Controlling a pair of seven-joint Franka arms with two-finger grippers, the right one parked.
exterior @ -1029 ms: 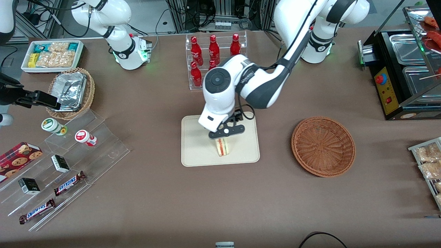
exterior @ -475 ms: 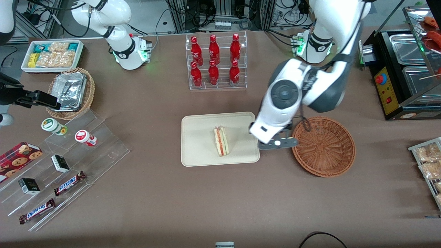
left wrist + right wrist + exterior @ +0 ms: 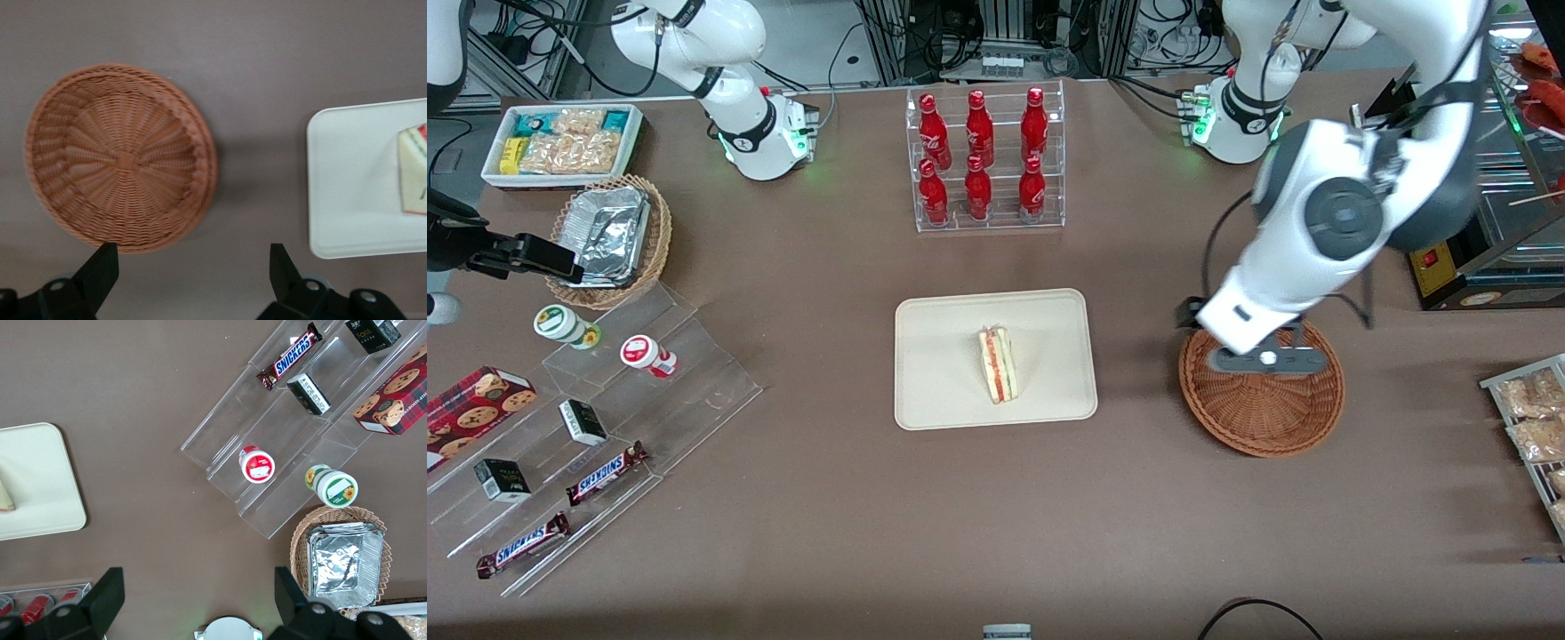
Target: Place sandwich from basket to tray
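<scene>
The sandwich [image 3: 998, 365] lies on the cream tray [image 3: 943, 356] at the table's middle, with nothing touching it. The reddish-brown wicker basket [image 3: 1263, 411] sits beside the tray toward the working arm's end and holds nothing. My left gripper [image 3: 1261, 359] hangs well above the basket, open and empty. The left wrist view shows the gripper [image 3: 192, 270] with its black fingers [image 3: 100, 267] spread wide over the basket [image 3: 120, 157], the tray [image 3: 347, 193] and a corner of the sandwich [image 3: 413, 170]. The right wrist view shows the tray's edge [image 3: 33, 487].
A clear rack of red bottles [image 3: 983, 160] stands farther from the camera than the tray. A tan basket with a foil container [image 3: 609, 240], a white snack bin [image 3: 560, 142] and acrylic steps with snacks [image 3: 605, 418] lie toward the parked arm's end. A black appliance [image 3: 1467, 196] stands near the basket.
The gripper rose from above the sandwich on the tray, then swung away toward the working arm's end, and is now above the basket. The sandwich stayed put.
</scene>
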